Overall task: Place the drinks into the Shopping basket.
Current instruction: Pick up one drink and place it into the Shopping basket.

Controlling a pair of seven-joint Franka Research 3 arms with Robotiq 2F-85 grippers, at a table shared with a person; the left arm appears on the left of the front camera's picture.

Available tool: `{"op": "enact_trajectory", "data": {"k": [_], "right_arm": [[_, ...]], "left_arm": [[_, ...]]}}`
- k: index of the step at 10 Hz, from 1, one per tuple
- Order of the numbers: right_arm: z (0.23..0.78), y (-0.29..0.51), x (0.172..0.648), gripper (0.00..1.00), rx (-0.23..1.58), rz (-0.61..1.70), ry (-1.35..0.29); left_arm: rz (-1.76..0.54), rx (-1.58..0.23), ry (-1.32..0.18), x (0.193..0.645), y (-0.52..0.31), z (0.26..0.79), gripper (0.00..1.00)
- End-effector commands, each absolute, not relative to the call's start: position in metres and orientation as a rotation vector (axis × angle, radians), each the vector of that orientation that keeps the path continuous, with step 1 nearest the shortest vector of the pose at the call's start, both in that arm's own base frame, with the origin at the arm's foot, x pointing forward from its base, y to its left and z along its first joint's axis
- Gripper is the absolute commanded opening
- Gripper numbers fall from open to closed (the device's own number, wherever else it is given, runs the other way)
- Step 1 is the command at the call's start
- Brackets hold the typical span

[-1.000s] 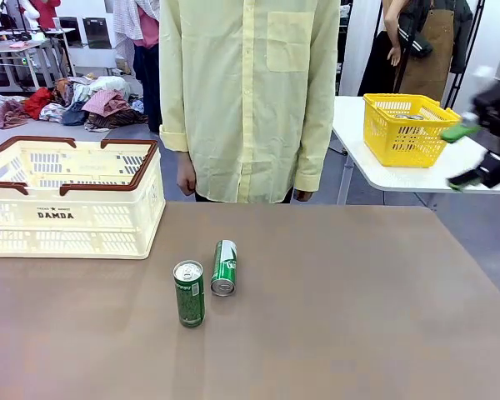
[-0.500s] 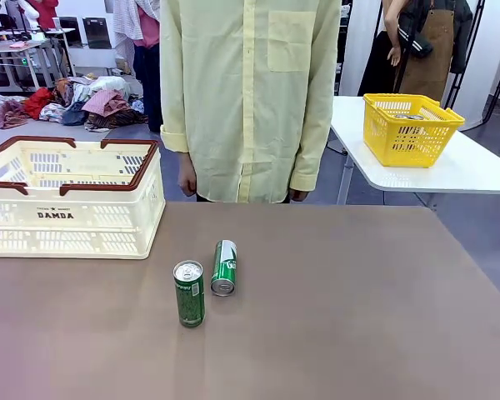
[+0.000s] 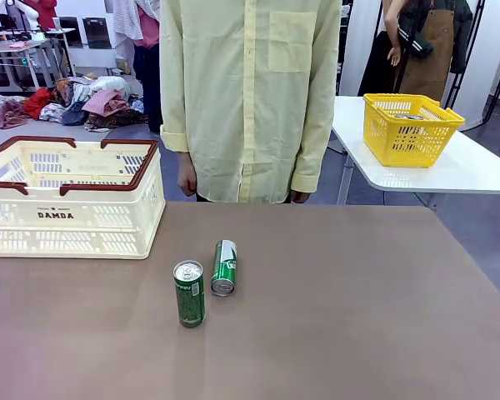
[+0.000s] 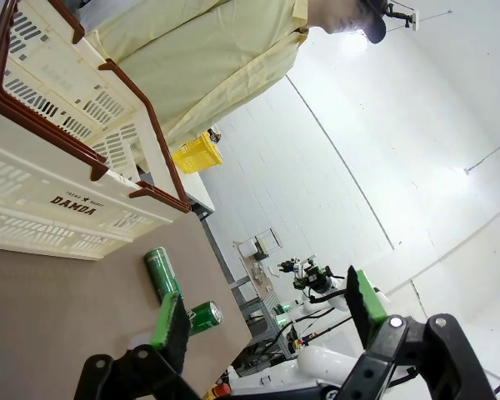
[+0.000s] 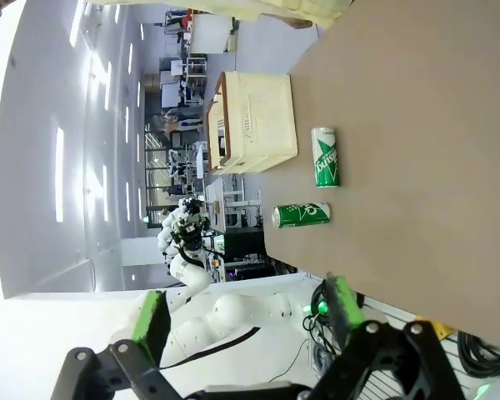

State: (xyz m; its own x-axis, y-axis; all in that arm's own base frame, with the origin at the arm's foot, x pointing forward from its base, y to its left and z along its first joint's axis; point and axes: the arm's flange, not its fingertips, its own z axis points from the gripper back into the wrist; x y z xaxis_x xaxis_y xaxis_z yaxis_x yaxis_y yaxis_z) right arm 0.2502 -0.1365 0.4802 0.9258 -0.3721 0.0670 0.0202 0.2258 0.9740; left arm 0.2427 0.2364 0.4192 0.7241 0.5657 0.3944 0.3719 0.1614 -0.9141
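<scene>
We see two drinks, both slim green cans with white marks and silver tops, near the middle of the brown desk. The standing can is upright, its pull-tab top facing up. The lying can rests on its side just beside it, a little farther from us, with its silver top turned toward our side. The two look apart rather than touching, though the gap is narrow. The print on both is too small to read.

The Shopping basket sits at the desk's far left, well apart from the cans. It is cream lattice with dark brown handles folded along the rim and "DAMDA" on its near wall (that wall hides most of its floor from us).

Behind the desk stands a person in a pale yellow shirt, cut off at the top, with arms hanging and hands half hidden by the desk's far edge.

The left pincer is released, its green pads wide apart with nothing between them. The right pincer is likewise released and holds nothing.
</scene>
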Motion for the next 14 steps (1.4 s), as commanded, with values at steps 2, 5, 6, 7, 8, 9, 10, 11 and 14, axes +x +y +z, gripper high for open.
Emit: {"op": "enact_trajectory", "data": {"k": [2, 5, 6, 7, 8, 9, 10, 11, 14], "right_arm": [[0.485, -0.135, 0.250, 1.00, 1.337, -0.292, -0.316], [0.485, -0.135, 0.250, 1.00, 1.337, -0.292, -0.316], [0.485, -0.135, 0.250, 1.00, 1.337, -0.292, -0.316], [0.485, -0.135, 0.250, 1.00, 1.337, -0.292, -0.316], [0.485, -0.135, 0.250, 1.00, 1.337, -0.292, -0.316], [0.485, -0.135, 0.250, 1.00, 1.337, -0.292, -0.316], [0.485, -0.135, 0.250, 1.00, 1.337, -0.292, -0.316], [0.485, -0.135, 0.250, 1.00, 1.337, -0.292, -0.316], [0.485, -0.135, 0.250, 1.00, 1.337, -0.292, -0.316]], "left_arm": [[0.115, -1.313, -0.737, 0.251, 0.203, 0.452, 1.00], [-0.348, -0.892, -0.364, 0.285, 0.058, 0.554, 1.00], [-0.403, -0.840, -0.188, 0.296, 0.013, 0.571, 1.00], [-0.359, -0.753, -0.070, 0.304, -0.034, 0.584, 1.00], [-0.271, -0.638, 0.038, 0.305, -0.085, 0.591, 1.00], [-0.241, -0.497, 0.035, 0.309, -0.140, 0.586, 1.00], [-0.261, -0.375, 0.075, 0.310, -0.183, 0.576, 1.00], [-0.233, -0.259, 0.058, 0.316, -0.217, 0.561, 1.00], [-0.136, -0.024, 0.000, 0.337, -0.270, 0.502, 1.00]]}}
